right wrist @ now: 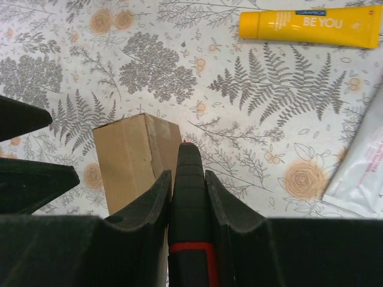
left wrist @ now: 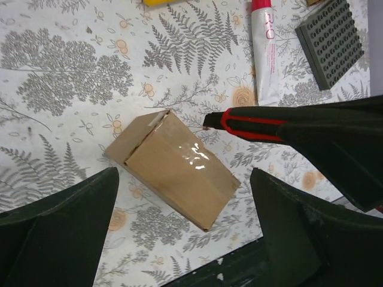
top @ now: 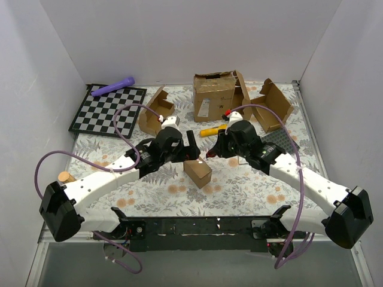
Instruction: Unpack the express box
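the left gripper (left wrist: 184, 179) hangs spread wide over the express box (left wrist: 173, 167), a matte brown cardboard block sealed with glossy tape, lying on fern-print cloth (left wrist: 66, 72). the right gripper (right wrist: 188, 191) clamps a ribbed black tool (left wrist: 257, 124) with a red band, its tip just beside the box.

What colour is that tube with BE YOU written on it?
The tube is bright yellow with white lettering; clearest in the right wrist view.

arms (top: 96, 182): white links, black joints and end caps | cables (top: 37, 172): purple | base rail (top: 197, 227): black
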